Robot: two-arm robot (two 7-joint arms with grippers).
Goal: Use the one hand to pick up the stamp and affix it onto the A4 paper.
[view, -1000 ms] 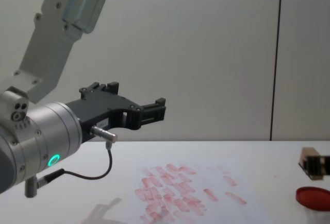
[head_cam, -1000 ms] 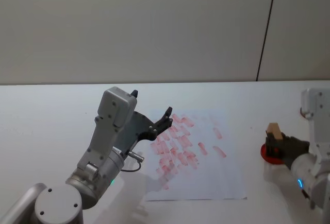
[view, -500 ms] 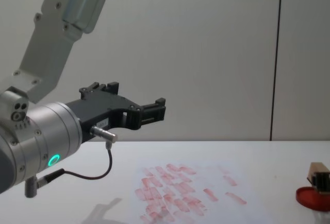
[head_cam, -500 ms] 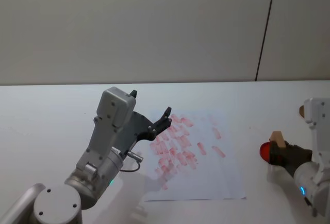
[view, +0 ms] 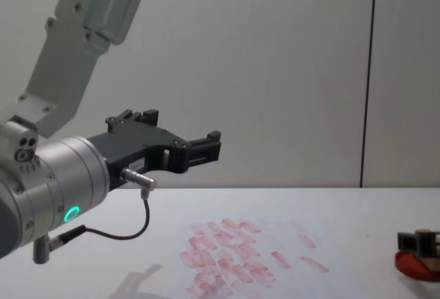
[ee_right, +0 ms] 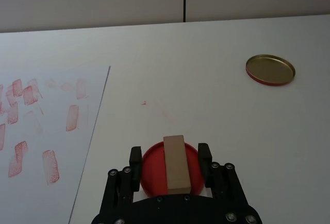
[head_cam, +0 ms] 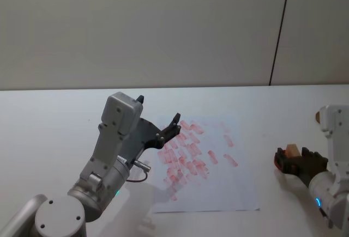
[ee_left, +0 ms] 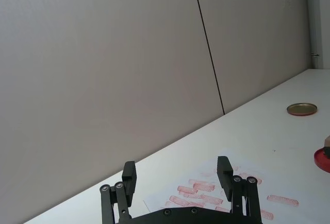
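Stamp (ee_right: 176,162), a tan wooden block, sits loose between the opening fingers of the right end effector (ee_right: 170,165), low in the right wrist frame, over the round red ink pad (ee_right: 154,170). Its long axis runs away from the wrist, toward the far wall. Whether its underside touches the pad cannot be told; the pad's near part is hidden behind the fingers. In the head view, at right middle, only a sliver of the stamp (head_cam: 291,151) shows above the right end effector (head_cam: 294,159), and the pad is mostly covered. In the chest view the pad (view: 412,264) is cut by the right edge. The A4 paper (head_cam: 229,185), covered in red marks, lies on the white desk (head_cam: 49,122) at centre. A brass-coloured lid (ee_right: 270,69) lies further off. The left end effector (head_cam: 166,131) hangs wide open above the paper's left edge.
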